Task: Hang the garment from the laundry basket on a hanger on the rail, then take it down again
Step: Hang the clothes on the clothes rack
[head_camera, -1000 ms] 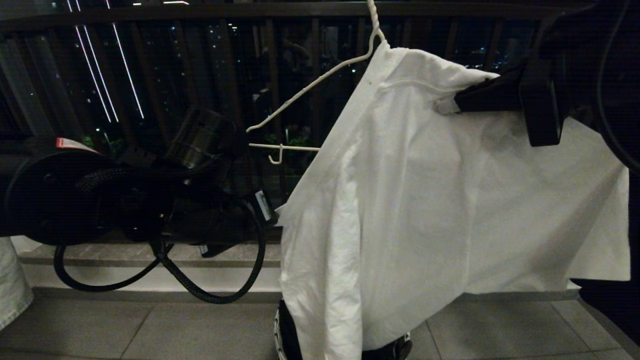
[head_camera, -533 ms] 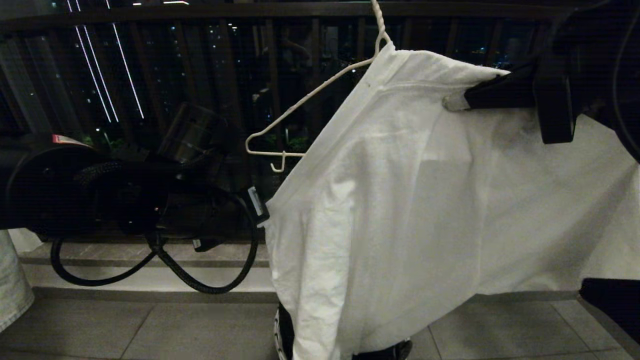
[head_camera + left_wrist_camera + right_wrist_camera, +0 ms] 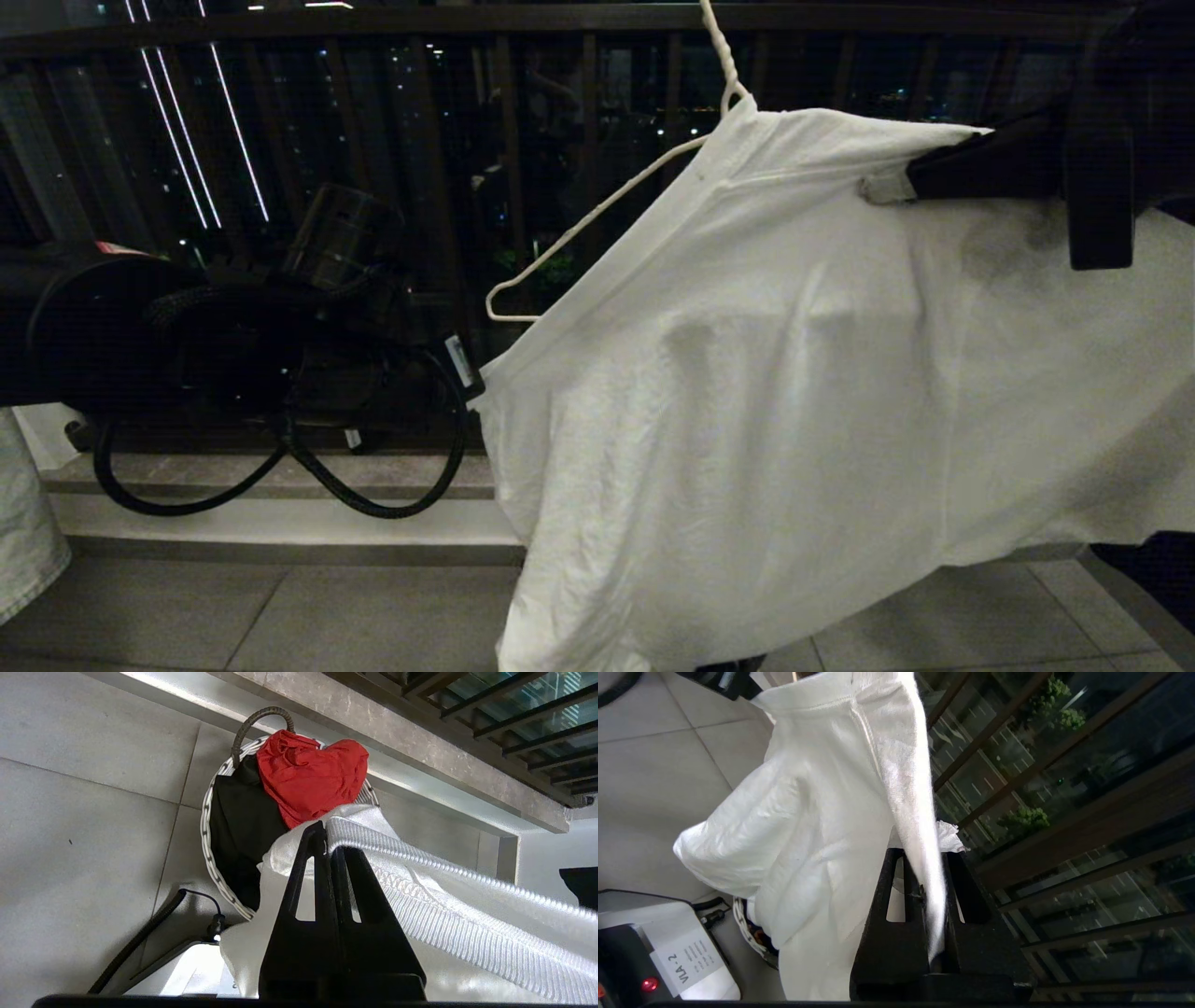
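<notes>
You have the garment (image 3: 766, 392) draped over the right side of the hanger (image 3: 597, 210), in front of the balustrade (image 3: 448, 140). The left gripper (image 3: 332, 844) sits at its left edge, the right gripper (image 3: 887, 187) at its upper right. Below lies the laundry basket (image 3: 210, 854).

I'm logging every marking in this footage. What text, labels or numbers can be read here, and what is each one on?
"VLA-2": on the white paper label stuck to the dark equipment box; the smaller lines beside it are too small to read.
Small white tag on the left arm: print too small to read.
Red-and-white sticker on the left arm: unreadable.
</notes>
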Robot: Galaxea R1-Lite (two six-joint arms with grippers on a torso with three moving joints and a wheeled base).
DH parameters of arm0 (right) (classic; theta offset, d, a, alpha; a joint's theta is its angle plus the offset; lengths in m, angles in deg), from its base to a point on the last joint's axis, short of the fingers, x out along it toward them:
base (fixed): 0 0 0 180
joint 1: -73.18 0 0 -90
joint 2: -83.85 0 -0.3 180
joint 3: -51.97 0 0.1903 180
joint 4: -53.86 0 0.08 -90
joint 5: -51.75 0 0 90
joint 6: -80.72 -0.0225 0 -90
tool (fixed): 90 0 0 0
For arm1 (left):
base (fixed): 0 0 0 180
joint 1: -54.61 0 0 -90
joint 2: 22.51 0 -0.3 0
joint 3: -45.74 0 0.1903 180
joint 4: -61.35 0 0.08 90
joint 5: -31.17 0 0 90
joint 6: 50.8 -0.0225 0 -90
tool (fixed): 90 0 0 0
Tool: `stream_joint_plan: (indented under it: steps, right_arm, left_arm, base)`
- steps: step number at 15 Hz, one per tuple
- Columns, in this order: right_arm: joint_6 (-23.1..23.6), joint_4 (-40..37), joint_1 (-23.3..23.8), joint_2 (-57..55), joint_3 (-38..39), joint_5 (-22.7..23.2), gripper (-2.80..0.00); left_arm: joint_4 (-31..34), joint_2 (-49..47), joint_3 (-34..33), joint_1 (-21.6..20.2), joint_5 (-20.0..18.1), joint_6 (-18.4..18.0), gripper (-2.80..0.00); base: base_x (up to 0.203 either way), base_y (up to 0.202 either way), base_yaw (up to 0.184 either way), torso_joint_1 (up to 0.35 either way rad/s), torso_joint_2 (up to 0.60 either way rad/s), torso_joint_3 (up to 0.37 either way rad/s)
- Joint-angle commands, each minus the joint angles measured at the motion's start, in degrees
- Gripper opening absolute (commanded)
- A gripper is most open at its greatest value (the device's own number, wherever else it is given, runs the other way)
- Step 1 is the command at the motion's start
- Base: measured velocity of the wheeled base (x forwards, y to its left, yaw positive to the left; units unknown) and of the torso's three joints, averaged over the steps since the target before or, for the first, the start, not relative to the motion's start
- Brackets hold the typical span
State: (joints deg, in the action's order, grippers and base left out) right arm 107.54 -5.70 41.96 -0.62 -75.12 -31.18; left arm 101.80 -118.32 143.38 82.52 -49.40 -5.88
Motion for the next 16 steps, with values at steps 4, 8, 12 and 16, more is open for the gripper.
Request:
stream_joint_plan:
  steps: [4, 8, 12, 16]
  right_arm:
    - [0.16, -0.28, -0.07, 1.61, 0.54, 0.22, -2.8]
    - [0.41, -0.28, -0.07, 2.58, 3.37, 0.71, -2.8]
    - [0.77, -0.2, -0.13, 3.43, 7.27, 0.84, -2.8]
    - [0.86, -0.19, -0.59, 3.52, 8.44, 0.93, -2.8]
  left_arm:
    - [0.15, -0.6, 0.41, -1.48, 0.15, 0.08, -2.8]
    - [0.15, -0.34, 1.22, -2.66, 0.15, 0.08, -2.8]
    - [0.24, 0.01, 2.36, -4.62, 0.15, -0.01, -2.8]
    - [0.15, 0.37, 2.39, -5.1, 0.15, -1.5, -2.8]
  base:
    - [0.0, 0.0, 0.0, 0.0, 0.0, 0.0]
    - [0.0, 0.0, 0.0, 0.0, 0.0, 0.0]
    - [0.0, 0.0, 0.0, 0.0, 0.0, 0.0]
    - [0.0, 0.0, 0.0, 0.0, 0.0, 0.0]
